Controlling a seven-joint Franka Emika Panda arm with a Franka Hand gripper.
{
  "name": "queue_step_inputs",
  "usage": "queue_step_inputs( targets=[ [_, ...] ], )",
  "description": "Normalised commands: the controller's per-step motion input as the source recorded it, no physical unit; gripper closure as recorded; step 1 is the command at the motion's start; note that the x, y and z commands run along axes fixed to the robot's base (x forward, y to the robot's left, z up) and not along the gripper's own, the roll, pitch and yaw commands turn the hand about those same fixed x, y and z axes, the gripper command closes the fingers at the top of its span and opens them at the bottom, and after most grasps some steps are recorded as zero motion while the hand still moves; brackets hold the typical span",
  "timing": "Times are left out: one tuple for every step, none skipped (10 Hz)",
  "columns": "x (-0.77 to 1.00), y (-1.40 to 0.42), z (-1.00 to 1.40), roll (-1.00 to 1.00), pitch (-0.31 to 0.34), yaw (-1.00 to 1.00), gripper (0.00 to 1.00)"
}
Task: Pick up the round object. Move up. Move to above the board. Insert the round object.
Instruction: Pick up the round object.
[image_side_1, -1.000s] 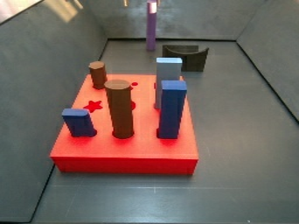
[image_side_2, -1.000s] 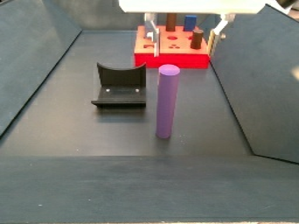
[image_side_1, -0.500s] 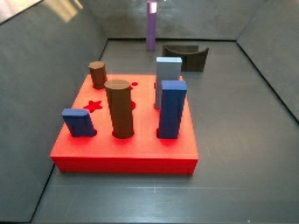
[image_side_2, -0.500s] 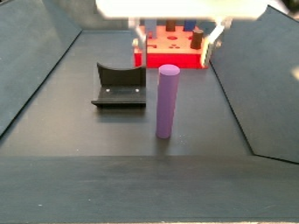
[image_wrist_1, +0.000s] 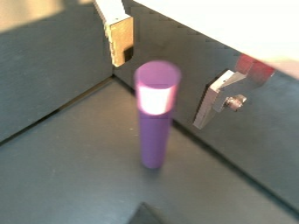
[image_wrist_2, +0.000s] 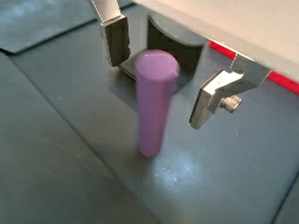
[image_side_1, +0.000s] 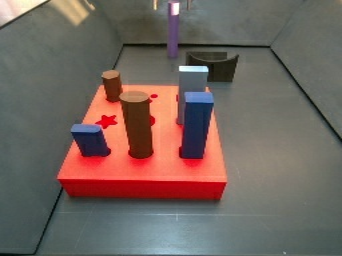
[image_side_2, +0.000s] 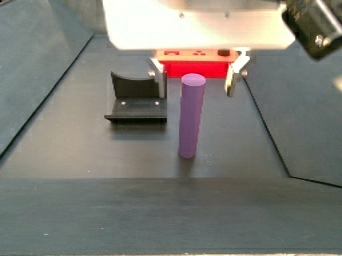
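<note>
Your tool (image_wrist_1: 170, 74) hangs over the peg (image_wrist_1: 153, 114) with its jaws wide apart, one finger (image_wrist_1: 118, 39) on each side of the peg's top and clear of it. It grips nothing. Both wrist views show this; in the other one the tool (image_wrist_2: 163, 74) straddles the peg (image_wrist_2: 153, 101) the same way, with a gap at each finger (image_wrist_2: 216, 94).

The peg stands upright on the counter (image_side_2: 120, 150), free of any contact. In a side view you see it (image_side_2: 193, 115) in front of the board (image_side_2: 201, 66) and well apart from it, with the fixture (image_side_2: 136, 98) near its side. The tool's body fills the upper part of that view, above the peg.

In a side view the board (image_side_1: 144, 165) sits in the foreground carrying blue and brown pegs, and the purple peg (image_side_1: 173, 35) stands far behind it, near the fixture (image_side_1: 214, 64).
</note>
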Motion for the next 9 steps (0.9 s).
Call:
queue_step_inputs(
  targets=[
    [0.0,0.0,0.0,0.0,0.0,0.0,1.0],
    [0.0,0.0,0.0,0.0,0.0,0.0,1.0],
    [0.0,0.0,0.0,0.0,0.0,0.0,1.0],
    [0.0,0.0,0.0,0.0,0.0,0.0,1.0],
    [0.0,0.0,0.0,0.0,0.0,0.0,1.0],
    [0.0,0.0,0.0,0.0,0.0,0.0,1.0],
    [0.0,0.0,0.0,0.0,0.0,0.0,1.0],
    [0.0,0.0,0.0,0.0,0.0,0.0,1.0],
    [0.0,0.0,0.0,0.0,0.0,0.0,1.0]
  ],
)
